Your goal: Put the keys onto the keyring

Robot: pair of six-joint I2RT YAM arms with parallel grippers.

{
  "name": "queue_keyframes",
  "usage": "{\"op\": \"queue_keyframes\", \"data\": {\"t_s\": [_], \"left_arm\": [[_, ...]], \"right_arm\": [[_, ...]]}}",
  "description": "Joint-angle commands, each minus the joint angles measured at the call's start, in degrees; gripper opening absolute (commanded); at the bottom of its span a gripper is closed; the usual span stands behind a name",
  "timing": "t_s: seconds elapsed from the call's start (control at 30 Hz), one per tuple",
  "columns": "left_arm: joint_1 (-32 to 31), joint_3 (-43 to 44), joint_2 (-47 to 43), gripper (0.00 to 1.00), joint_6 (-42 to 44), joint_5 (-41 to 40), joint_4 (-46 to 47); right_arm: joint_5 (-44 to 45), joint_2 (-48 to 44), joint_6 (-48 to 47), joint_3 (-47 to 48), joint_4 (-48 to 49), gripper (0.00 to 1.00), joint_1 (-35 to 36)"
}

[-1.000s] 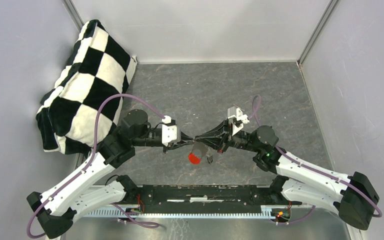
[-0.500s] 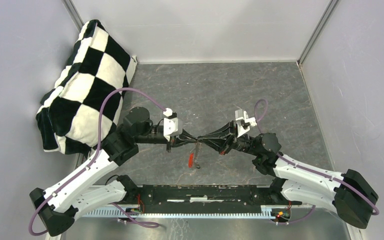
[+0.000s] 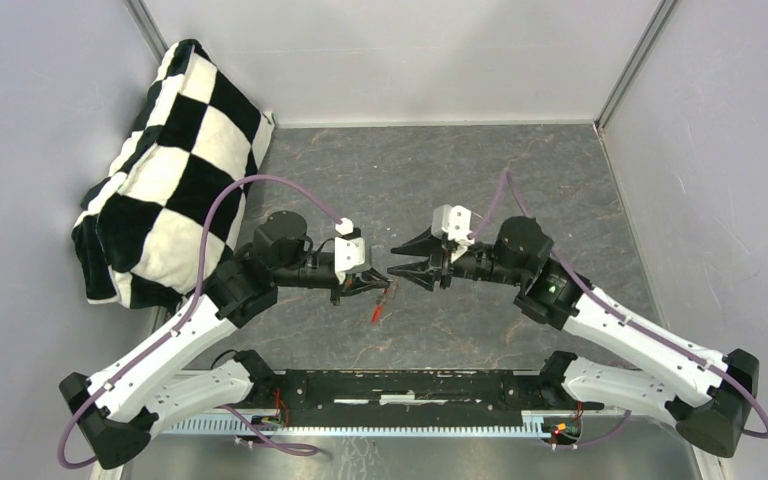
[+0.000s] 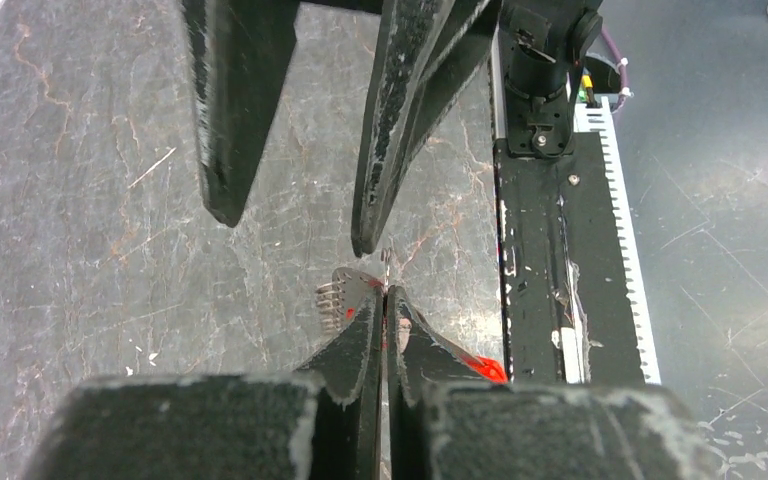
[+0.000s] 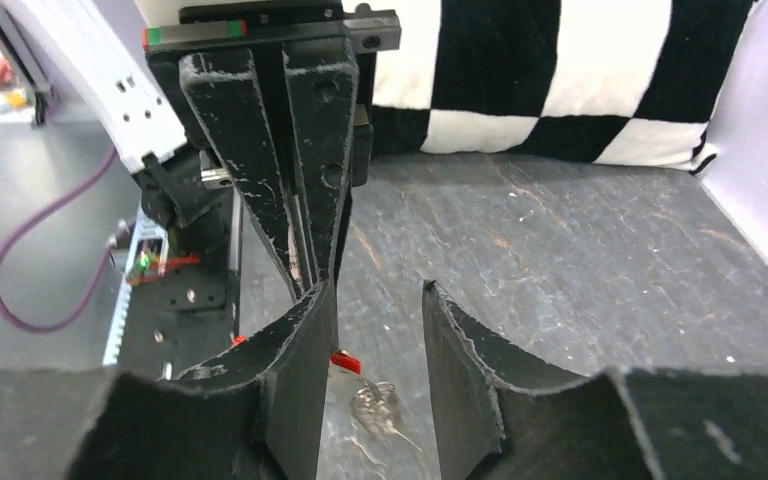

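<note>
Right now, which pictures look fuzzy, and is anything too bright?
Top view: sharp and evenly lit, though the keyring is tiny. Left wrist view: the left tool looks soft, the table crisp. Right wrist view: keyring blurry, white glare upper left.

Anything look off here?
Only the black-and-white checked cushion slumped against the left wall in the far corner looks out of place. Left gripper is shut on the red-and-grey keyring; right gripper is open, holding nothing.
</note>
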Motion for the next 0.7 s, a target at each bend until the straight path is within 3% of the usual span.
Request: {"op": "queue_keyframes", "data": {"t_s": [0.0, 0.43, 0.67], "left_arm": [[-0.16, 3.53, 0.59, 0.02, 4.34, -0.47, -2.07], [-0.19, 3.63, 0.85, 0.02, 5.95, -0.59, -3.29], [-0.16, 3.18, 0.30, 0.02, 6.65, -0.89, -3.42]], "right_arm": [[-5.09, 3.77, -14.72, 9.42, -23.23, 0.44, -0.20], [-9.54, 9.05, -17.97, 17.35, -30.72, 0.32, -0.13], [-13.20, 9.68, -17.44, 18.49, -32.06, 0.38, -0.16]]}}
